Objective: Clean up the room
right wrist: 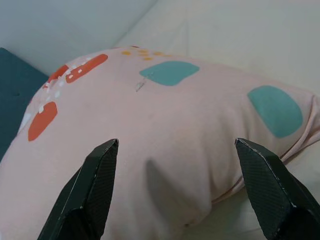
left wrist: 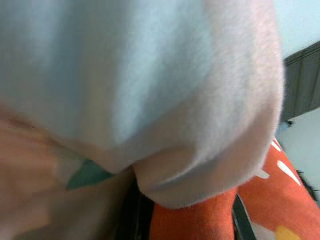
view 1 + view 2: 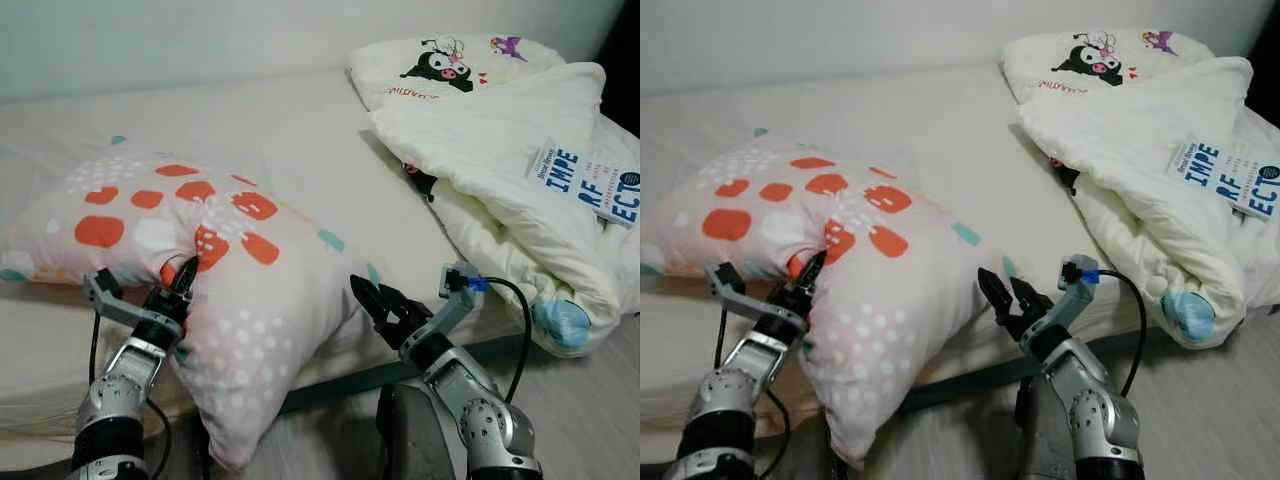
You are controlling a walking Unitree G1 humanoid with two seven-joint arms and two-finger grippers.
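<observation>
L pincer [image 3: 183, 280] clamped on pillow [image 3: 250, 290], R pincer [image 3: 372, 300] wide beside it, quilt [image 3: 500, 150] on bed [image 3: 300, 140]

The pillow [image 3: 215, 270] is pale pink, with orange, white and teal spots and small white dots. It lies on the bed [image 3: 300, 140], at the front edge, and is bent in the middle. One half rests flat on the bed. The other half hangs down over the bed's edge, with its corner pointing to the floor.
</observation>
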